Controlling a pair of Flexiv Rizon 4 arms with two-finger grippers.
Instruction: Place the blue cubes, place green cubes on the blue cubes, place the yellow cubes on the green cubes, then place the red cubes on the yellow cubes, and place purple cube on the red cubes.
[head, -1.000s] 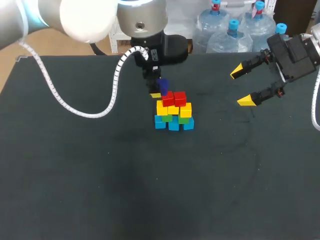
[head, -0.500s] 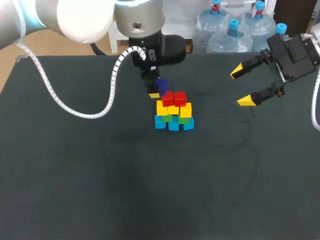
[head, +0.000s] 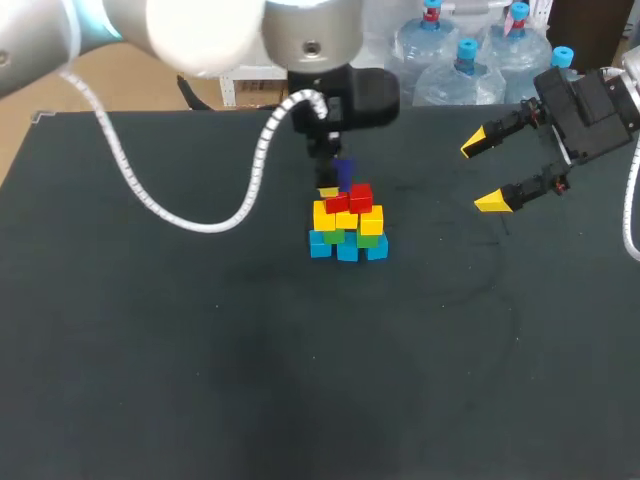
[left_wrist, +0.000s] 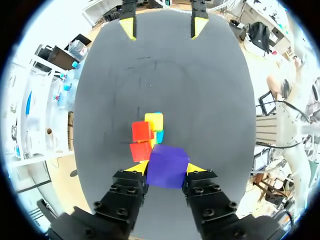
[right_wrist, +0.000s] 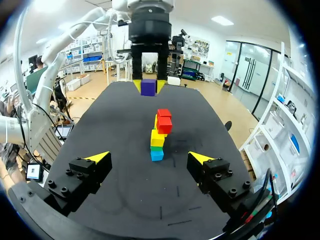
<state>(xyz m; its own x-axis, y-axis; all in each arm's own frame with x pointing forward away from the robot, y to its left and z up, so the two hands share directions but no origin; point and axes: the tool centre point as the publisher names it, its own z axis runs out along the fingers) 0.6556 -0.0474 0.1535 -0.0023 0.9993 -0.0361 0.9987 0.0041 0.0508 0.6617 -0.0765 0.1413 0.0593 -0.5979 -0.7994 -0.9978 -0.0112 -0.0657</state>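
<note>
Shifted right since a second ago: left gripper (head: 333, 186) carrying the purple cube (head: 344, 172), from off the stack's far-left corner to just over the red cubes (head: 350, 197). Fingers clamp the cube on two opposite flat sides, its underside free. Cube looks light, stiff and smooth-faced, so this side hold suits it and a gentle squeeze should do. Below the red: yellow cubes (head: 347, 218), green cubes (head: 335, 237), blue cubes (head: 320, 245) on the table (head: 200, 350). Stack is uneven and probably easy to knock. Far right: right gripper (head: 481, 176), fingers spread wide, holding nothing, well apart from the stack.
</note>
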